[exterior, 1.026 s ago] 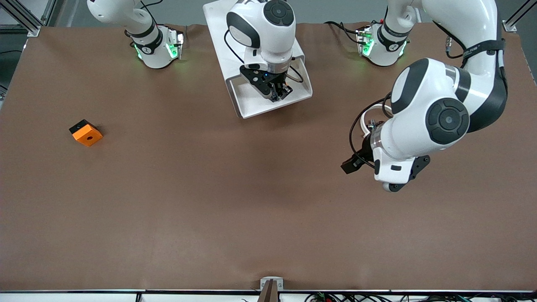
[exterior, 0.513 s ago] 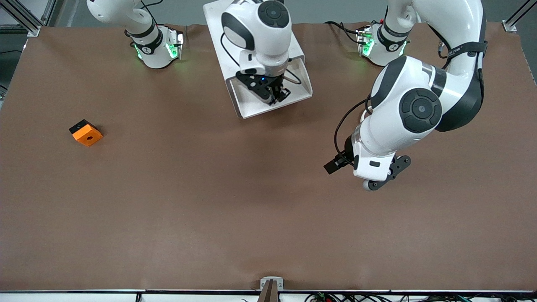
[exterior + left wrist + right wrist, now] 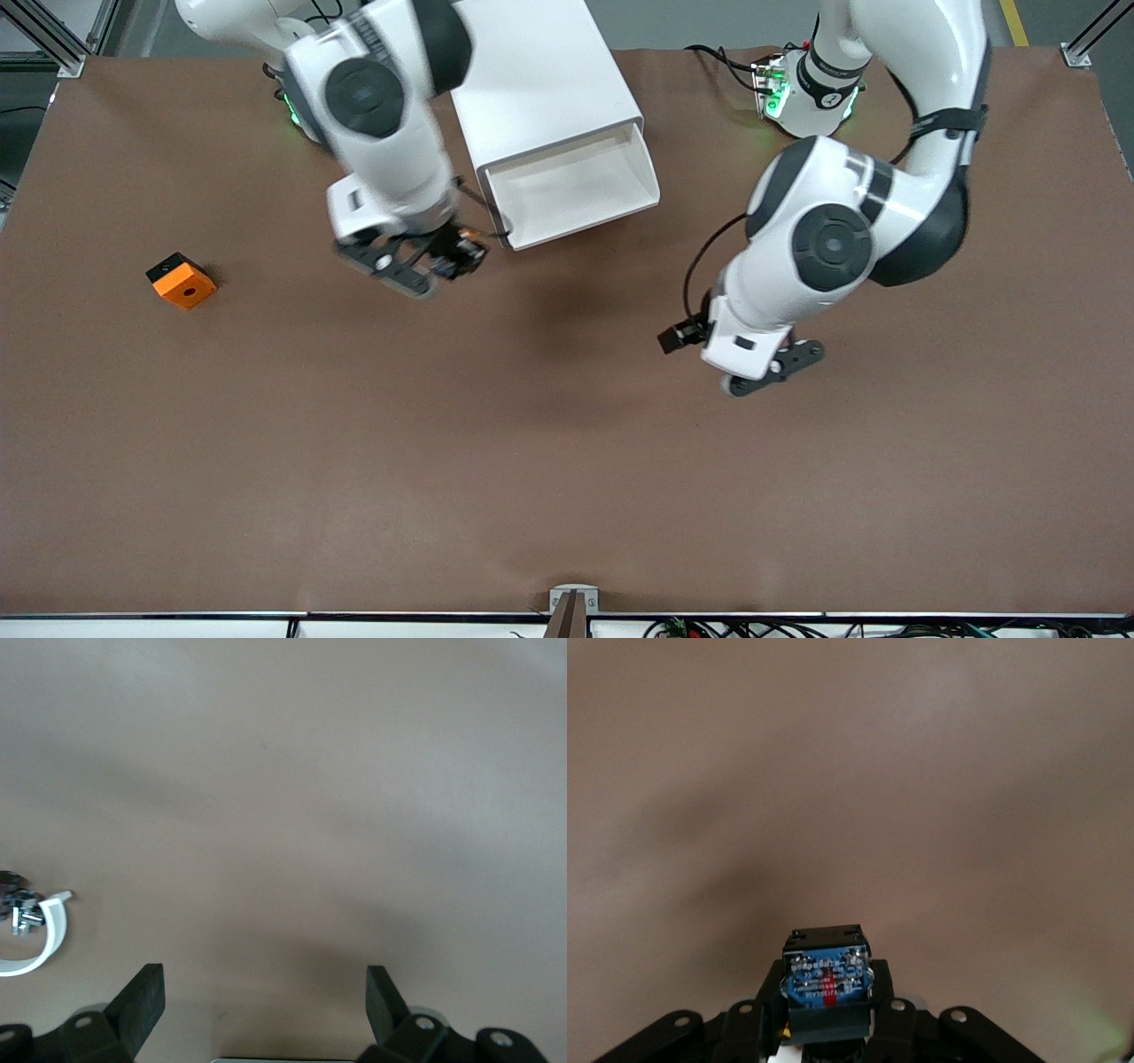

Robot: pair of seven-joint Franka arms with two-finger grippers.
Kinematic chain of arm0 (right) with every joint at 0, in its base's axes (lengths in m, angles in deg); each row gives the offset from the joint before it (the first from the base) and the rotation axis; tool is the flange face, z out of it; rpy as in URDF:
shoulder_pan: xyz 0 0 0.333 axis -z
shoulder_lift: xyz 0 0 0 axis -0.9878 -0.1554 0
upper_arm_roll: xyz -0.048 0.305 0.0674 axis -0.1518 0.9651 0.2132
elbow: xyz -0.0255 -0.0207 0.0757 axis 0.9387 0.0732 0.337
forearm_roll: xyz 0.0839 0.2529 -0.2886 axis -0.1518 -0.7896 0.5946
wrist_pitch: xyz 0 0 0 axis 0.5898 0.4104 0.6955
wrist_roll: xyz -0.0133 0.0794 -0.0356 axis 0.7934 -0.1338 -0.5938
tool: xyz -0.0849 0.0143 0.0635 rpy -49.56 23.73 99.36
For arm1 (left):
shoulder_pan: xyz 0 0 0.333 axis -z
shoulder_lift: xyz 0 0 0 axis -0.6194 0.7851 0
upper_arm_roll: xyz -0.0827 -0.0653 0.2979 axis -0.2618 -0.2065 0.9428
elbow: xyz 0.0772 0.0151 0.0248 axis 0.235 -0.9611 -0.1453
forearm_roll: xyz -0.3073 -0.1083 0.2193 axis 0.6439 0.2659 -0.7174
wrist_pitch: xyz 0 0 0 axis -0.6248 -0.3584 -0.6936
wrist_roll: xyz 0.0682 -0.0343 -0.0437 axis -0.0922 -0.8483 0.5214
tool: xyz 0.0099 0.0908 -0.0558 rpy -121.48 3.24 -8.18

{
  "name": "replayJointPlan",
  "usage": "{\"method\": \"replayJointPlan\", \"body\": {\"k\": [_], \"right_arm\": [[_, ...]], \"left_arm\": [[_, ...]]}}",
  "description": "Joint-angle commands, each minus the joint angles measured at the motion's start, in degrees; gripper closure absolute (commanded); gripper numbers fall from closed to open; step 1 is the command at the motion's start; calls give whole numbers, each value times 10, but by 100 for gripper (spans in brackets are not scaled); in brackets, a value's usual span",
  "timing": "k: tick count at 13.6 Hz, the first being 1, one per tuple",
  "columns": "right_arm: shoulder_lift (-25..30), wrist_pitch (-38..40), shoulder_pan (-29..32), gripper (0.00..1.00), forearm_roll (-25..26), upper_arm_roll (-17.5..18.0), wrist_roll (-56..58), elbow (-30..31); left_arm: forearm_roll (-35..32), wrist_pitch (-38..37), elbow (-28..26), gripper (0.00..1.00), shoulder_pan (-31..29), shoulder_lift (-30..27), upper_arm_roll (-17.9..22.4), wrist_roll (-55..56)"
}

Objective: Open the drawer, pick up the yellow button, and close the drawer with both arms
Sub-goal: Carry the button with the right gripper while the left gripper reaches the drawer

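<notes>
Hovering over bare brown table toward the left arm's end, the left gripper is hanging with nothing between its fingers; in the left wrist view the two black fingertips are standing wide apart over plain tabletop, with a curved white cable clip visible at the edge of that picture.

Sitting on the table toward the right arm's end, well apart from everything else, an orange square block with a hole in its top is showing one black side.

Hanging over the table just beside the open drawer's corner, the right gripper is clamping the button. A speck of orange is peeking out at the fingertips in the front view, and the right wrist view is showing the button pinched between the black fingers, its blue-and-black underside with a red mark turned to the camera and a sliver of yellow cap at its edge. The right arm is looking blurred in the front view.

Standing farthest from the front camera, between the two arm bases, the white cabinet is showing its drawer pulled out, the white tray lying open toward the front camera with nothing visible inside.
</notes>
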Motion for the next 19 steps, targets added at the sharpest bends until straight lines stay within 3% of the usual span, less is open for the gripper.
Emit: {"method": "replayJointPlan", "body": {"k": [1, 5, 11, 16, 19], "right_arm": [[23, -19, 70, 100, -8, 10, 136, 59], [57, -119, 144, 100, 0, 9, 293, 167], [37, -317, 293, 100, 0, 9, 517, 289], [9, -336, 357, 100, 1, 9, 585, 309], [-26, -385, 382, 100, 1, 9, 630, 316]], "left_arm": [[-14, 31, -48, 0, 45, -9, -2, -1], [-6, 24, -77, 0, 59, -11, -28, 13], [28, 1, -102, 0, 59, -10, -70, 25], [40, 0, -114, 0, 60, -8, -106, 29], [41, -1, -118, 0, 59, -5, -128, 31]]}}
